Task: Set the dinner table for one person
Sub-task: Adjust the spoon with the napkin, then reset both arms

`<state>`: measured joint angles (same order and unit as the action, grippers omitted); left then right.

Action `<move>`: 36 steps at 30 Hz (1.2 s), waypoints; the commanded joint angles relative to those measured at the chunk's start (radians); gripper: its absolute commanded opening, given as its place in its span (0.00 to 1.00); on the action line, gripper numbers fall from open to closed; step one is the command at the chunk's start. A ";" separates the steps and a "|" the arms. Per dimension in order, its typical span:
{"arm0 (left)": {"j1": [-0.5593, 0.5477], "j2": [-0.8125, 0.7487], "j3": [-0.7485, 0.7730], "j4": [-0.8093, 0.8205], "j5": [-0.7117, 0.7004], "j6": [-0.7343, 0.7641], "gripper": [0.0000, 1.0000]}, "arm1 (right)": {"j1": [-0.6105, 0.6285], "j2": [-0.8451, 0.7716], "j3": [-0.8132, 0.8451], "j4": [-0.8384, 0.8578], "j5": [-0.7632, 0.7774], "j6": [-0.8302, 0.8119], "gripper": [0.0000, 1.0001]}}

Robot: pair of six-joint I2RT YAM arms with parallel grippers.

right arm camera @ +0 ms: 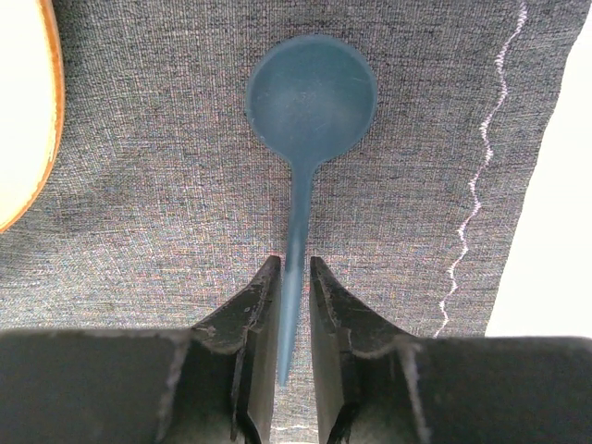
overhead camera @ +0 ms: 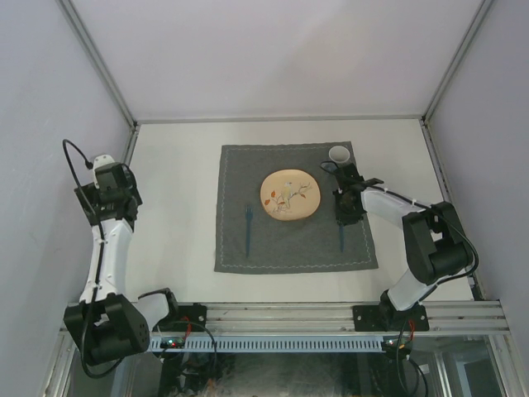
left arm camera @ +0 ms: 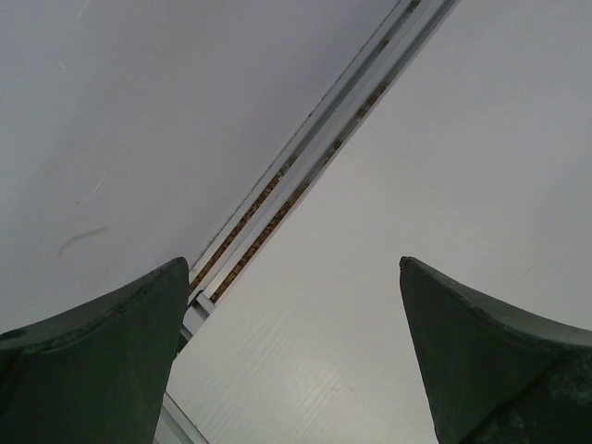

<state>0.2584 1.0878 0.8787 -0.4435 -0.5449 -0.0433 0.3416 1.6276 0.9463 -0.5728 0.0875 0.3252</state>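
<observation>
On the off-white dinner table (overhead camera: 178, 207) lies a dark grey stitched cloth (overhead camera: 240, 169). A blue spoon (right arm camera: 311, 97) rests flat on the cloth, right of the patterned plate (overhead camera: 289, 194). My right gripper (right arm camera: 295, 264) stands low over the spoon's handle, its jaws a little apart, with a thin gap showing beside the handle. From above, the right gripper (overhead camera: 343, 217) covers the head of the spoon (overhead camera: 340, 238). A blue fork (overhead camera: 247, 227) lies left of the plate. My left gripper (left arm camera: 294, 264) is wide open and holds nothing; it is raised at the table's left edge (overhead camera: 111, 182).
A white cup (overhead camera: 339, 154) stands on the cloth's far right corner, just behind my right gripper. The plate's rim (right arm camera: 28, 120) is close on the left in the right wrist view. Metal rails (overhead camera: 273, 318) edge the table.
</observation>
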 commanded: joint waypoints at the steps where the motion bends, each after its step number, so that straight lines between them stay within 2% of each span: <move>1: 0.007 -0.049 -0.022 0.028 0.019 -0.003 0.98 | -0.003 -0.069 0.042 0.010 0.023 -0.003 0.18; 4: 0.007 -0.090 -0.020 0.032 0.029 -0.010 1.00 | -0.003 -0.155 0.050 0.013 0.032 -0.028 0.20; 5: 0.007 -0.114 -0.018 0.036 0.034 -0.020 1.00 | -0.004 -0.196 0.051 0.019 0.031 -0.039 0.30; 6: 0.007 -0.141 -0.019 0.044 0.038 -0.027 1.00 | -0.007 -0.248 0.048 0.026 0.030 -0.050 0.48; 8: 0.007 -0.199 -0.033 0.064 0.081 -0.031 1.00 | -0.018 -0.366 0.028 0.061 0.033 -0.070 0.90; 9: 0.006 -0.233 -0.048 0.080 0.107 -0.034 1.00 | -0.026 -0.438 0.010 0.089 0.029 -0.087 0.98; 13: 0.006 -0.453 -0.189 0.215 0.170 -0.047 1.00 | -0.071 -0.738 -0.128 0.218 0.061 -0.136 1.00; 16: 0.005 -0.658 -0.343 0.306 0.163 -0.110 1.00 | -0.141 -0.802 -0.157 0.161 0.097 -0.142 1.00; 19: 0.006 -0.807 -0.470 0.369 0.272 -0.091 1.00 | -0.184 -0.971 -0.288 0.239 0.097 -0.222 1.00; 23: 0.006 -0.870 -0.565 0.372 0.313 -0.071 1.00 | -0.251 -1.349 -0.575 0.383 -0.011 -0.258 1.00; 26: 0.006 -0.854 -0.591 0.336 0.275 -0.066 1.00 | -0.267 -1.670 -0.725 0.346 -0.134 -0.312 1.00; 27: 0.006 -0.847 -0.602 0.334 0.263 -0.063 1.00 | -0.268 -1.707 -0.741 0.320 -0.172 -0.337 1.00; 28: 0.006 -0.846 -0.614 0.336 0.251 -0.058 1.00 | -0.268 -1.669 -0.732 0.301 -0.182 -0.340 1.00; 32: 0.006 -0.880 -0.679 0.351 0.242 -0.042 1.00 | -0.269 -1.498 -0.732 0.336 -0.127 -0.319 1.00; 34: 0.005 -0.920 -0.700 0.346 0.245 -0.044 1.00 | -0.269 -1.460 -0.761 0.356 -0.149 -0.358 1.00; 36: 0.005 -0.958 -0.713 0.346 0.252 -0.048 1.00 | -0.274 -1.464 -0.798 0.386 -0.096 -0.318 1.00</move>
<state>0.2584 0.1921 0.1951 -0.1394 -0.2890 -0.1020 0.0769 0.1463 0.1959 -0.2703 -0.0319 0.0174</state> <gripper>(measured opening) 0.998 0.995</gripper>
